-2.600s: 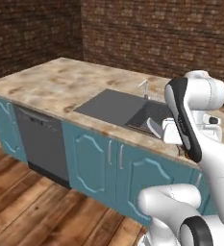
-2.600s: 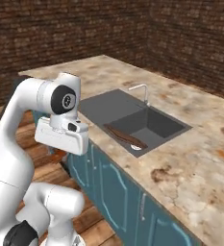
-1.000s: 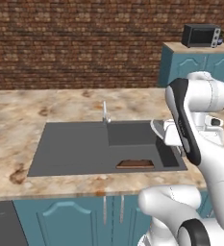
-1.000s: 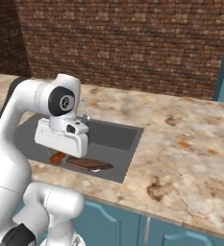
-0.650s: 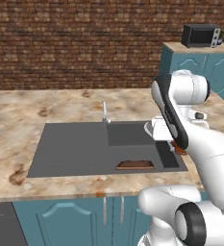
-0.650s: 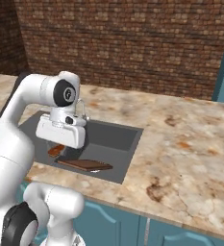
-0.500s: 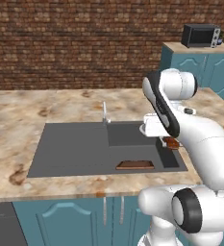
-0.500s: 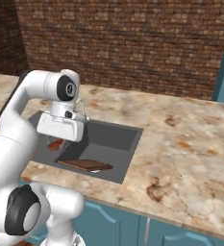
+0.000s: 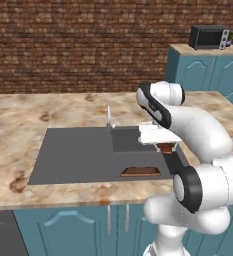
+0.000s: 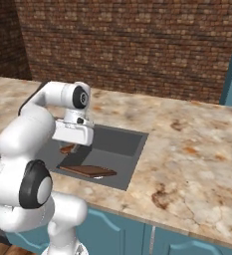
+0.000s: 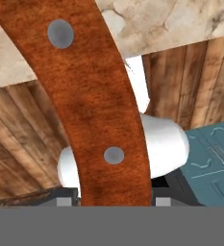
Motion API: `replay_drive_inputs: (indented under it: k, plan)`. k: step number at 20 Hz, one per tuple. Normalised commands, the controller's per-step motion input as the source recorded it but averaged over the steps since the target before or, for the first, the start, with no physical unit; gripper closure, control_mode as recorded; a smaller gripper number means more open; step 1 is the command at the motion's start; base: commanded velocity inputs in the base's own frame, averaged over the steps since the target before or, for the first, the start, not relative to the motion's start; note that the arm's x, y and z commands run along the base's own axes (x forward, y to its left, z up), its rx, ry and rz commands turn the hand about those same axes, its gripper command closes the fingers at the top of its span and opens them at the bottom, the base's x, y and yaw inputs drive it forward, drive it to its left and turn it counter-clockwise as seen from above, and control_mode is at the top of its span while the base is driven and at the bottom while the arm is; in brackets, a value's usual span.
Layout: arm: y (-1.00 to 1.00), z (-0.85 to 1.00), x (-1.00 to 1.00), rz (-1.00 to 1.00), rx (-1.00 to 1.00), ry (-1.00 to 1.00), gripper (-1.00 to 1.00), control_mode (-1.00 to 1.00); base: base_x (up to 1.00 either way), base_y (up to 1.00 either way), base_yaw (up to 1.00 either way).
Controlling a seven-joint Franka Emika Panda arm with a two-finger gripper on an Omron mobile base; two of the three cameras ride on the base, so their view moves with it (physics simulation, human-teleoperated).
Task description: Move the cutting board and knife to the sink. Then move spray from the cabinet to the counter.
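Knife handle (image 11: 92,103), reddish-brown with two grey rivets, runs right up the middle of my hand view, so I read the tool (image 9: 164,147) as clamped on the knife. From the left base view a brown bit shows just under the white hand, over the right end of the sink (image 9: 73,160). The cutting board (image 9: 140,171) already lies in the basin against the near wall; the right base view shows it (image 10: 87,171) tilted in the sink, just below the hand.

What worries me is the drop. I cannot see the blade in any view, so I cannot tell which way it points or how high it hangs above the basin. If I let go from here, the knife could land on the board's raised rim and skid, or bounce toward the tabletop (image 10: 197,159) edge. The hand also sits close to the sink's right wall, and a careless descent could clip it. The grip seems to be along the handle only; a quick swing might let the knife pivot between the fingers.
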Motion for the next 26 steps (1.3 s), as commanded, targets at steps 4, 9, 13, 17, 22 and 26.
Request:
replay_drive_inputs:
  k: [4, 9, 13, 17, 22, 26]
  plan:
    - [0.0, -1.0, 0.61, 0.0, -0.05, 0.0, 1.0, -1.0, 0.0, 0.0, 0.0]
    - [-0.01, -0.79, 0.87, 0.0, -0.06, 0.04, 1.0, -1.0, 0.0, 0.0, 0.0]
    - [0.0, -0.33, 0.86, 0.0, -0.01, 0.12, 1.0, -1.0, 0.0, 0.0, 0.0]
    - [0.0, -0.18, 0.75, 0.0, 0.0, 0.15, 1.0, -1.0, 0.0, 0.0, 0.0]
    - [-0.05, -0.19, 0.7, 0.0, 0.0, 0.08, 1.0, -1.0, 0.0, 0.0, 0.0]
    - [-0.09, -0.18, 0.64, 0.0, 0.0, 0.06, 1.0, -1.0, 0.0, 0.0, 0.0]
